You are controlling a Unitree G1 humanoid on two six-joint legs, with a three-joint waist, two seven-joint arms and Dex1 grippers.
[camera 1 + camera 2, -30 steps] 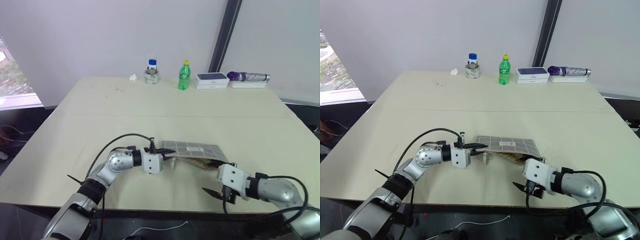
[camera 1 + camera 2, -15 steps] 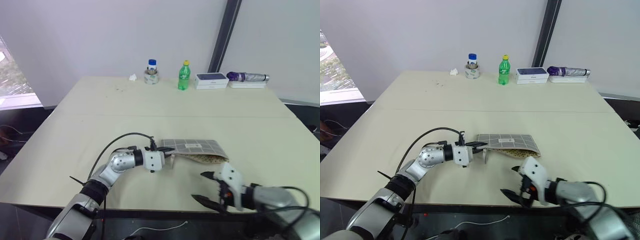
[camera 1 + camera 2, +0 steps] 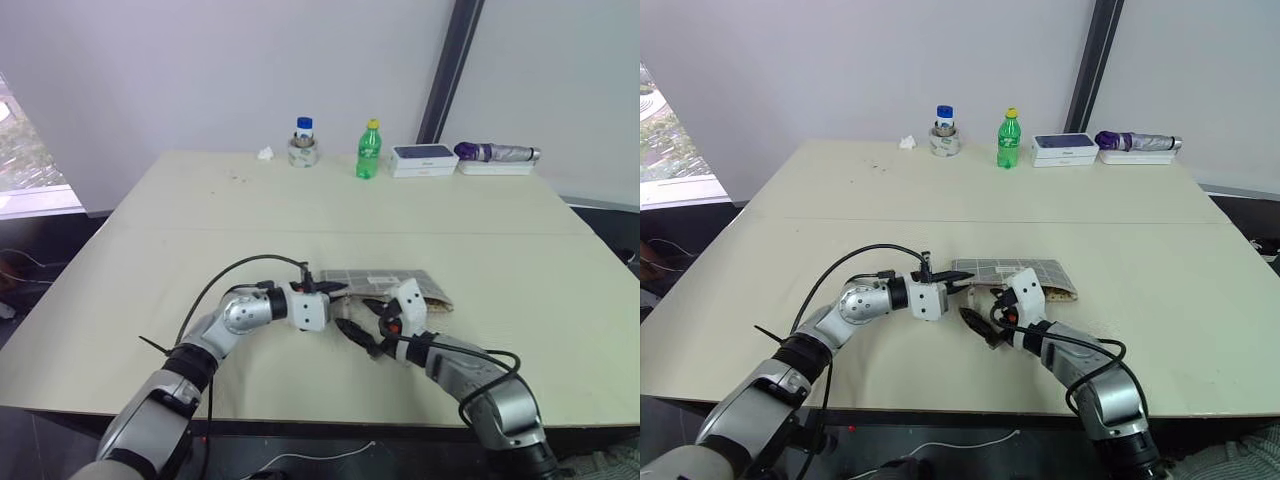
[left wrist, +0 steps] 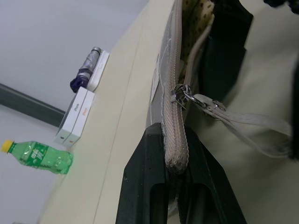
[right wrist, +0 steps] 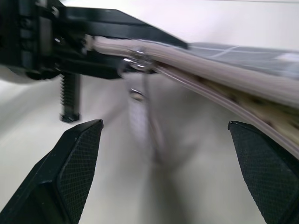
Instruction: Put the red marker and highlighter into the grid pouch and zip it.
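The grid pouch (image 3: pixel 398 286) lies near the table's front, its mouth gaping along the near edge so the dotted lining (image 4: pixel 197 18) shows. My left gripper (image 3: pixel 335 291) is shut on the pouch's left end, clamping the zipper tape (image 4: pixel 175 149). The zipper pull (image 4: pixel 183 95) sits just past that grip, and its pull cord (image 5: pixel 139 114) hangs down. My right gripper (image 3: pixel 362 320) stands open right below and in front of that end, with its fingers (image 5: pixel 77 163) either side of the cord and not touching it. The red marker and the highlighter are out of view.
Along the table's far edge stand a jar with a blue lid (image 3: pixel 303 143), a green bottle (image 3: pixel 369 151), a white box (image 3: pixel 424 160) and a purple folded umbrella (image 3: pixel 497 154). A scrap of white paper (image 3: pixel 265 154) lies left of the jar.
My right gripper has swung left and forward from the table's front right to the pouch's zipper end, rolling as it went. The left gripper has kept its hold.
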